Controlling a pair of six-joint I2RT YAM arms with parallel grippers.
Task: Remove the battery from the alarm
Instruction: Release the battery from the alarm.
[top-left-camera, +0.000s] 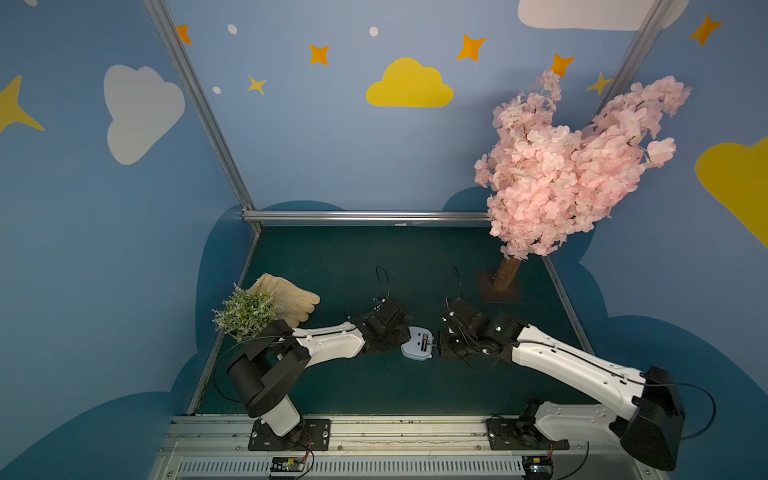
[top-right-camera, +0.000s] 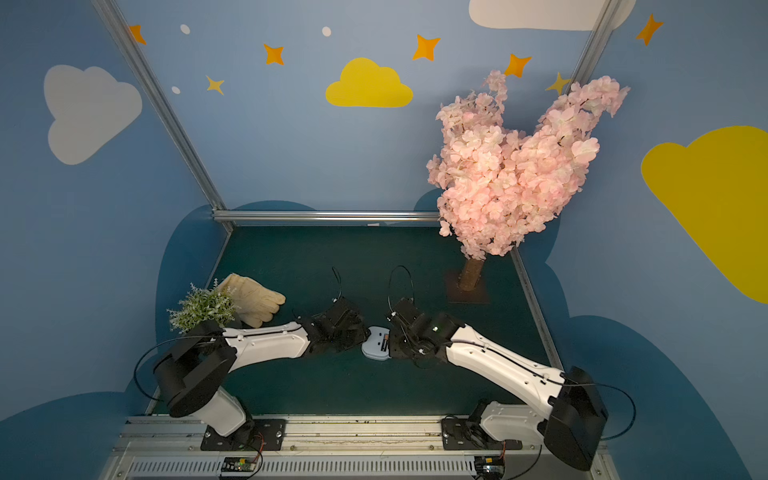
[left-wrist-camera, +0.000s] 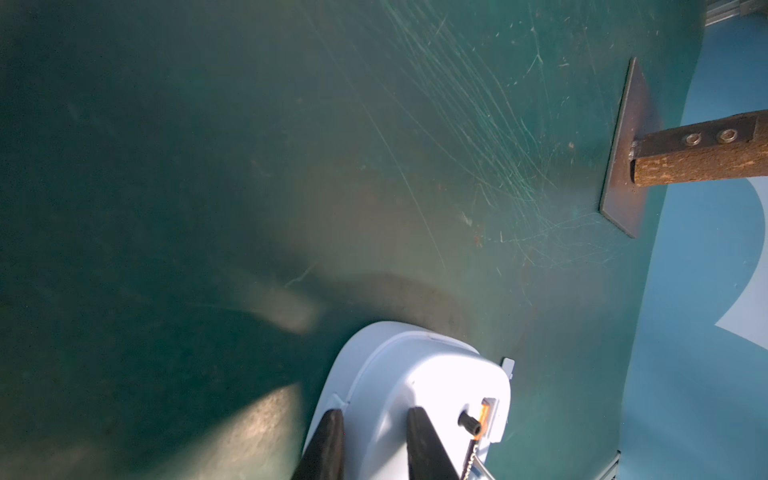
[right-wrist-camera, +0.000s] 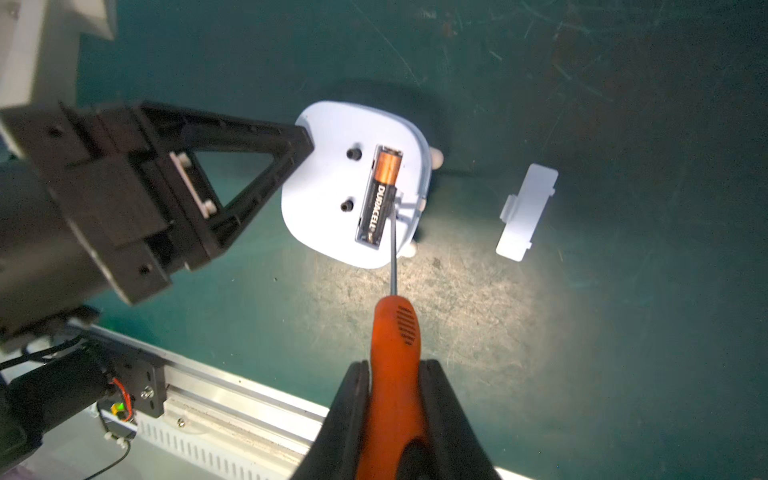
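Observation:
The alarm (right-wrist-camera: 332, 199) is a pale blue rounded clock lying back-up on the green table, seen in both top views (top-left-camera: 413, 351) (top-right-camera: 374, 352). Its compartment is uncovered and holds the battery (right-wrist-camera: 380, 193), dark with a copper-orange end. My left gripper (left-wrist-camera: 375, 411) is shut on the alarm's edge, one finger on the back and one at the rim. My right gripper (right-wrist-camera: 395, 365) is shut on an orange-handled screwdriver (right-wrist-camera: 395, 328). The screwdriver's thin shaft reaches the battery's side at the compartment edge.
A small pale plastic cover (right-wrist-camera: 525, 212) lies on the table beside the alarm. A pink blossom tree on a brown base plate (top-left-camera: 505, 286) stands at the back right. A beige glove (top-left-camera: 291, 297) and a small potted plant (top-left-camera: 245, 311) sit at the left. A metal rail (top-left-camera: 374, 428) runs along the front.

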